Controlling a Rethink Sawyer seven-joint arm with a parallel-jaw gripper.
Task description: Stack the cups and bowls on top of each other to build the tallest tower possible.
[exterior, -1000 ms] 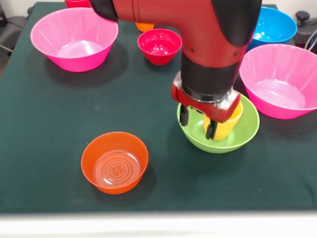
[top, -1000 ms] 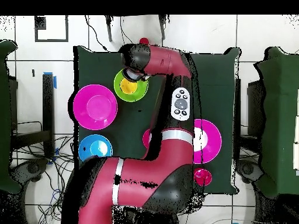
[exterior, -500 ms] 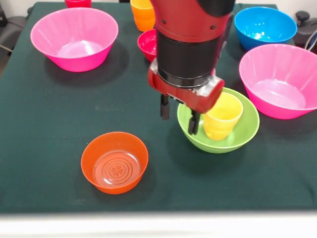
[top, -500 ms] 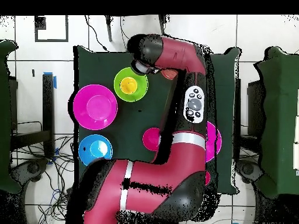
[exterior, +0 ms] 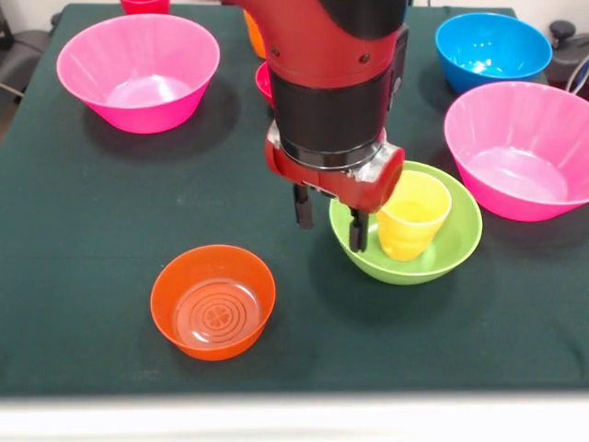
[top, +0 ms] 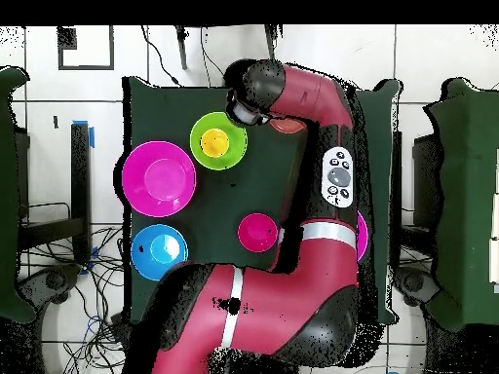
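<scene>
Orange ringed-bottom plastic bowl [exterior: 213,301] sits upright, below-left of the gripper [exterior: 330,217] in front view; fingers apart, holding nothing, w/ yellow cup [exterior: 413,217] just right.

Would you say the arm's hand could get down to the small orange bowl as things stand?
Probably yes: the hand hangs open, holding nothing, beside the green bowl, and the orange bowl sits upright alone on bare cloth with nothing between.

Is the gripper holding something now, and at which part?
Nothing is held. The gripper is open and empty, beside the yellow cup standing in the green bowl.
</scene>
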